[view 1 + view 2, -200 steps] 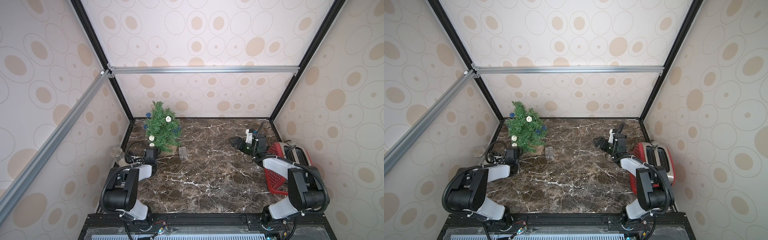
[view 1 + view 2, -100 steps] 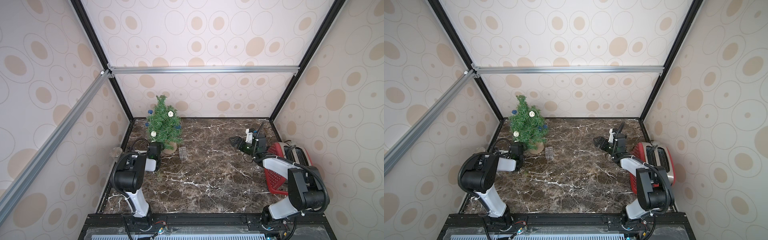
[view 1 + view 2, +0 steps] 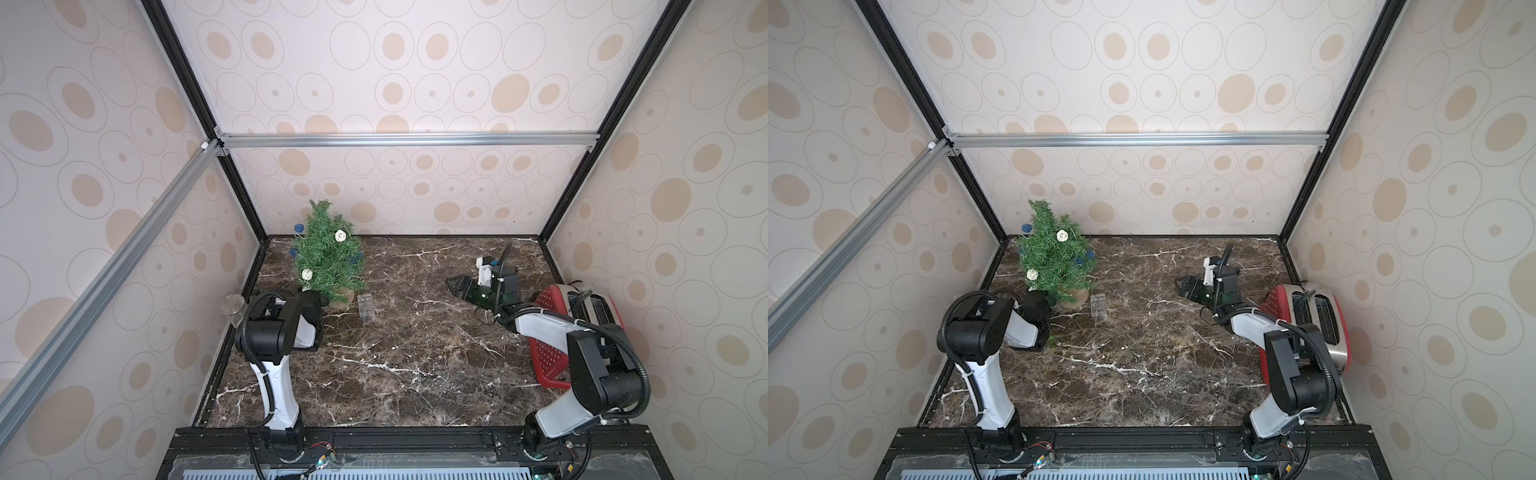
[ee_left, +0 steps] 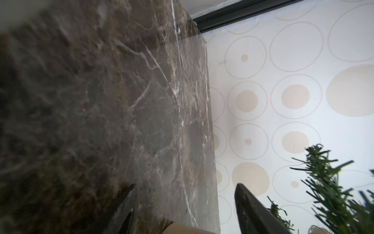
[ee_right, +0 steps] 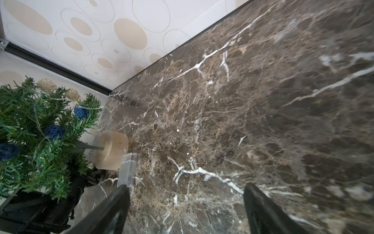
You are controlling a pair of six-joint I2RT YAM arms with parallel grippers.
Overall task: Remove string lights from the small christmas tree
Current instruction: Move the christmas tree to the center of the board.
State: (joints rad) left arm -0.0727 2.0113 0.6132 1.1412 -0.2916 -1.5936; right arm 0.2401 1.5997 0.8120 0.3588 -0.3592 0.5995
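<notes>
**Table** (image 3: pixel 395 353): dark brown marble top with white veins. Walls papered in beige dots close it in at 9, 12 and 3 o'clock.

**Small tree** (image 3: pixel 328 257): green, with needle branches. It stands upright on a round tan base (image 3: pixel 344 296) in the table's 10 o'clock corner, near the back and left walls.

**String lights** (image 3: pixel 340 235): on the tree, wound through the branches.
- Cream woven balls sit at the tree's 1 o'clock and 8 o'clock.
- Dark blue balls sit at about 10, 9 and 3 o'clock.
- The right wrist view shows thin clear wire running between the balls.

**Battery box** (image 3: pixel 365 307): clear and rectangular. It lies flat on the marble just beside the tan base, at the base's 4 o'clock.

**Left gripper** (image 4: pixel 185 185): low down at the tree's 7 o'clock, hidden by its own arm in both top views.
- In the wrist view its two dark fingers stand apart and grip nothing.
- The rim of the tan base shows low between them, and no contact with either finger can be seen.
- Needle tips lie just beside one finger.

**Right gripper** (image 3: pixel 457 284): at the table's 2 o'clock, pointing toward 9 o'clock, well apart from the tree. Its fingers are spread wide over bare marble and it is empty.

**Glass jar** (image 3: pixel 233 305): against the left wall at the tree's 8 o'clock. What it contains cannot be told.

**Toaster** (image 3: pixel 1327 320): red with a steel top and two slots facing up, at the table's 3 o'clock edge beside the right arm.
</notes>
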